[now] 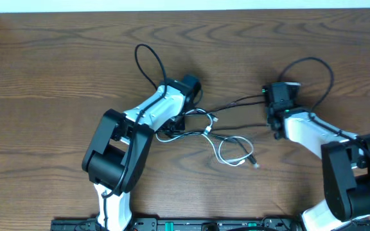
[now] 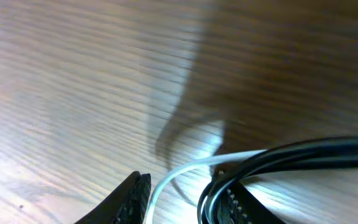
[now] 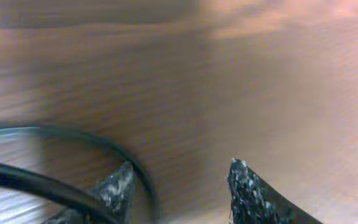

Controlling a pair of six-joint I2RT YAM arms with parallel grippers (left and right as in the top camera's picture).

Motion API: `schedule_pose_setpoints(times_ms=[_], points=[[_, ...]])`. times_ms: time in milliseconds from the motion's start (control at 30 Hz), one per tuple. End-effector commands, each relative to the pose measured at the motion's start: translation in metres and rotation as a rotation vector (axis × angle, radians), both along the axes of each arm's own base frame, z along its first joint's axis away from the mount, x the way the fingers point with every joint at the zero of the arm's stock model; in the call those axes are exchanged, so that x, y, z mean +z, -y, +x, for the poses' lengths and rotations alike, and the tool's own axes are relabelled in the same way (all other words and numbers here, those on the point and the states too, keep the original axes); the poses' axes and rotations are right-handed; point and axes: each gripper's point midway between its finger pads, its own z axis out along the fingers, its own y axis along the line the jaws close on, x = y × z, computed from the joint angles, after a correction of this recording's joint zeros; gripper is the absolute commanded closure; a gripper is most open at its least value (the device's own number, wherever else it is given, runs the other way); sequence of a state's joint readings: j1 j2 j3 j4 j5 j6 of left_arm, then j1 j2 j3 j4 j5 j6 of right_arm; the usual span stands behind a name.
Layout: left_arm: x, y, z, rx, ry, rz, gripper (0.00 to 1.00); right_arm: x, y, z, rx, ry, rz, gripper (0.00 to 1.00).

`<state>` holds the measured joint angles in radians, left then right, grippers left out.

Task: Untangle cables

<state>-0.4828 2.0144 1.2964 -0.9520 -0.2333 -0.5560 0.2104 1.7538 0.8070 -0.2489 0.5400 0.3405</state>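
The white cable [image 1: 227, 151] lies in loose loops at the table's middle, its plug end to the right. The black cable [image 1: 236, 102] runs from the tangle under my left gripper [image 1: 180, 120] across to my right gripper [image 1: 273, 123]. In the left wrist view the left gripper [image 2: 188, 193] is open. The white cable [image 2: 166, 177] curves loosely between its fingers, and black cable strands [image 2: 303, 152] drape over the right finger. My right gripper [image 3: 182, 186] is open too, with a thin black cable [image 3: 73, 132] curving just inside its left finger.
Each arm carries its own thicker black wire, arching above the left arm [image 1: 148, 61] and the right arm [image 1: 317, 67]. The wooden table [image 1: 56, 77] has a pale edge along the back. The arm bases stand at the front left and front right.
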Motion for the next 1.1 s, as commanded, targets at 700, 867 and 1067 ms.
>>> schedule_pose_setpoints(times_ms=[700,867,1067], points=[[-0.031,-0.027,0.012,0.174,-0.090,-0.281,0.60,-0.059,-0.066,-0.027,0.174,-0.168,0.510,0.52],[-0.029,-0.007,0.015,0.090,-0.103,-0.404,0.59,-0.044,-0.122,-0.028,0.440,-0.166,0.763,0.46],[0.019,-0.004,0.038,0.026,0.057,-0.453,0.59,-0.023,-0.160,-0.034,0.674,-0.138,0.934,0.35]])
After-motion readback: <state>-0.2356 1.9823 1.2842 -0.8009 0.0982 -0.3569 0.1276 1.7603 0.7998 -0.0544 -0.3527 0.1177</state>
